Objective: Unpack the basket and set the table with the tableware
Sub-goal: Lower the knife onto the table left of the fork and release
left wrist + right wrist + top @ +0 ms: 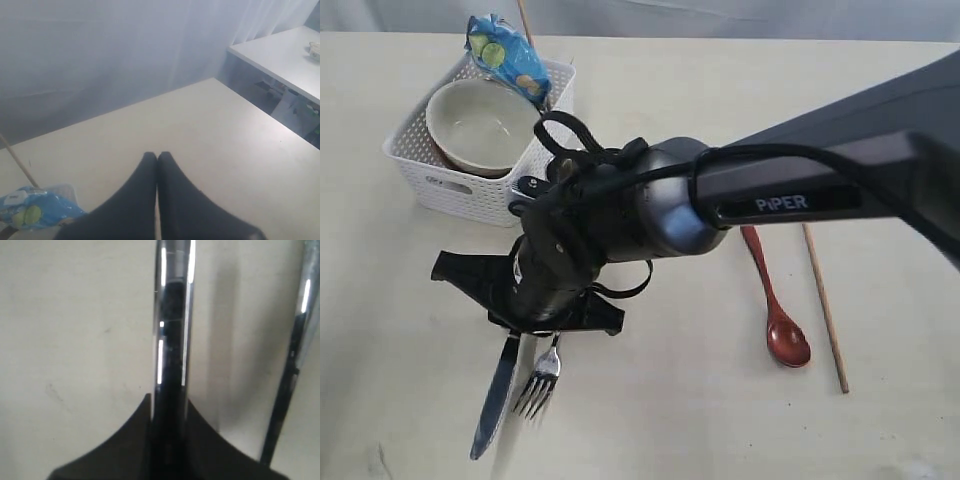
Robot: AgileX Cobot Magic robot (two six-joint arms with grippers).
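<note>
The right tool [169,399] gripped a shiny steel knife [172,315] beside a steel fork [495,392] on the cream worktop [700,410]; the left tool [158,155] was fully closed.

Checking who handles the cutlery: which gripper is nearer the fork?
Right. The right gripper is shut on the handle of the knife, beside the fork. The left gripper, shut and empty, is off by the chip bag at the basket, no fork in its view.

Left claw [158,155] pinched closed above the table [215,125], blue bag [35,212] nearby.
</note>
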